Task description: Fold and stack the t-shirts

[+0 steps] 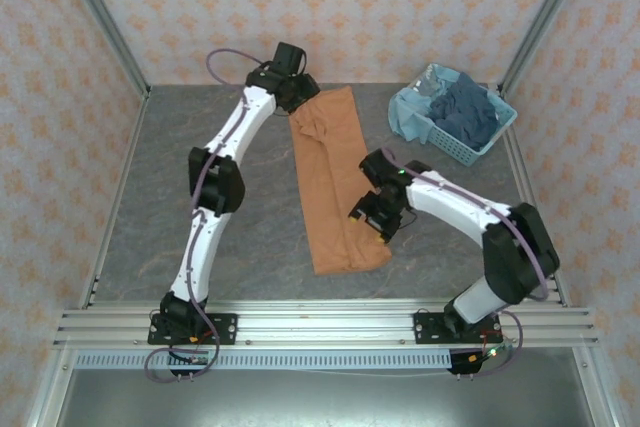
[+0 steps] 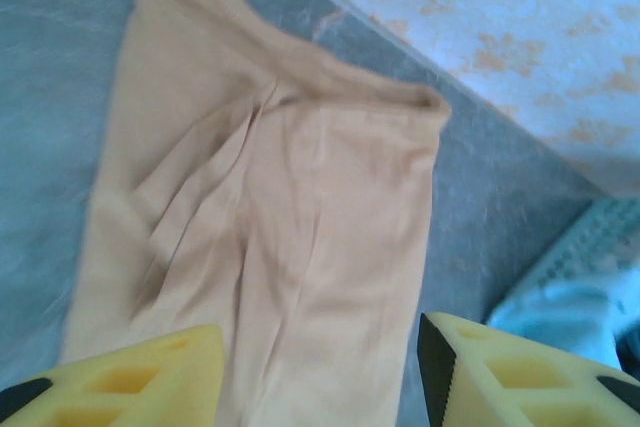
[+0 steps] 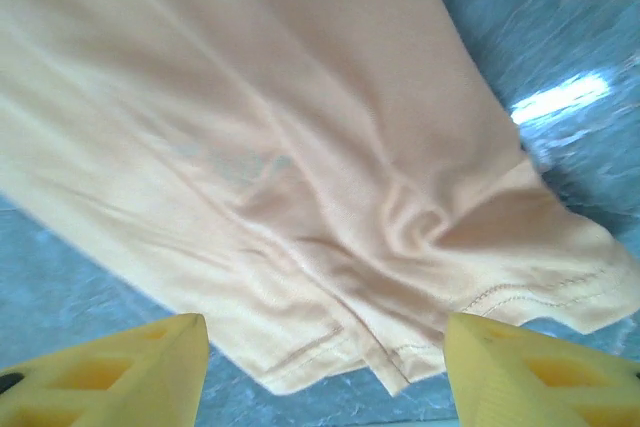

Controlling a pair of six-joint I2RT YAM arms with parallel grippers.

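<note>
The left gripper holds its yellow fingers apart with nothing between them, at the far end of the orange-tan cloth t-shirt. The right gripper is likewise spread and empty above the shirt's near, stitched hem. The shirt lies folded into a long narrow strip, creased lengthwise, mid-way across the grey mottled table. A dark navy t-shirt and a pale blue t-shirt are heaped in the light blue slotted plastic basket at the far right
</note>
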